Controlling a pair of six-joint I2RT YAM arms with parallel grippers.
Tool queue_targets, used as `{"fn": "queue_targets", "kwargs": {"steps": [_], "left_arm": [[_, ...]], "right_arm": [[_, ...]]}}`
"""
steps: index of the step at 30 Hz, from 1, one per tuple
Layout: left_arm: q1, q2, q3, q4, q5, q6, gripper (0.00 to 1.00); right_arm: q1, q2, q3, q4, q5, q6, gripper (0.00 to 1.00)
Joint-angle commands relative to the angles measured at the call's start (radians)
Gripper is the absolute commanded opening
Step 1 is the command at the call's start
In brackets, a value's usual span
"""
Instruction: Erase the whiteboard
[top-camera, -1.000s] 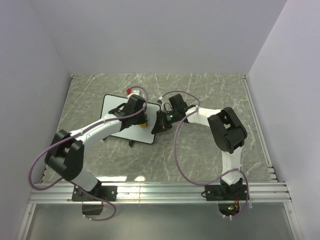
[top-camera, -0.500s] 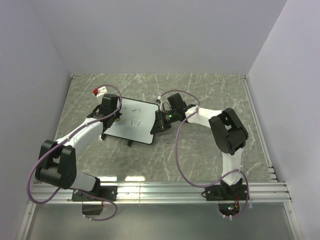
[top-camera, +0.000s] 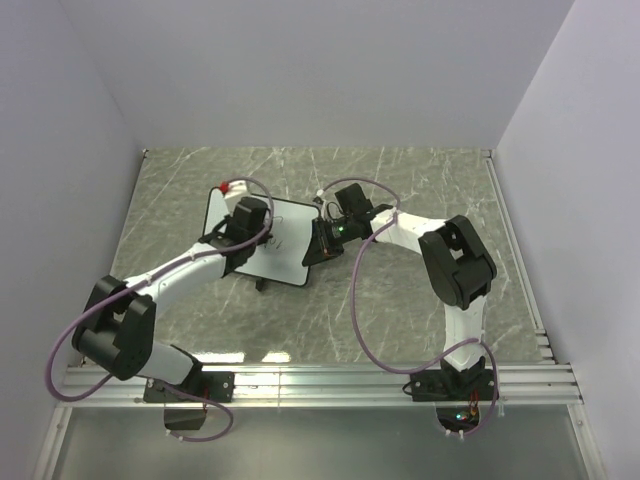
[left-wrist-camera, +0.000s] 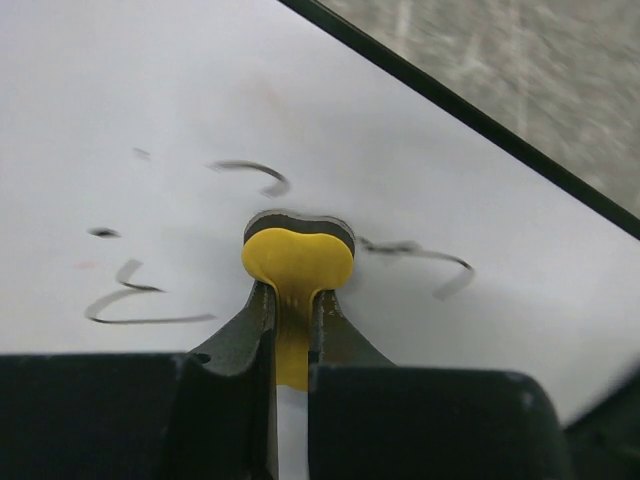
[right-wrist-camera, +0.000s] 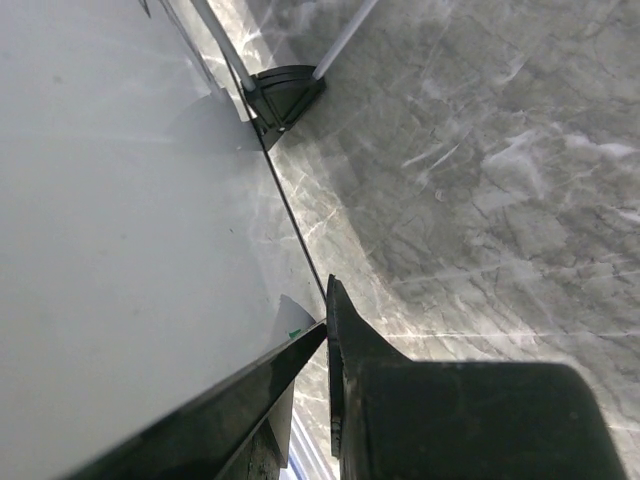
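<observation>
On the left side of the table, the left arm reaches in over the whiteboard. The left gripper is clenched tight on a small yellow-and-black eraser, fingers pinching its yellow body, with the black pad pressed flat on the board face. Wrist view: black scribbles lie on either side of the eraser, with curved strokes to its left and one hooked stroke just beside it on the right. The whiteboard sits at table centre, slightly left, white face up, thin black frame, and slightly skewed to the table's edges. The right gripper is at the board's right edge, jaws nipped onto that edge, one finger on either side of the frame. The right wrist view shows a black foot at the board's edge, resting on the grey marble top.
</observation>
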Motion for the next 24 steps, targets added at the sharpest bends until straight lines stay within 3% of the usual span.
{"fn": "queue_targets", "kwargs": {"steps": [1, 13, 24], "left_arm": [[-0.087, 0.091, -0.027, 0.059, 0.203, -0.076, 0.0], [-0.187, 0.166, -0.037, 0.101, 0.203, -0.032, 0.0], [-0.138, 0.131, -0.103, 0.05, 0.071, -0.053, 0.0]], "right_arm": [[0.034, 0.009, 0.015, -0.065, -0.076, 0.082, 0.0], [0.039, 0.015, 0.067, -0.005, -0.101, 0.184, 0.0], [0.045, 0.001, 0.124, -0.039, -0.112, 0.219, 0.0]]}}
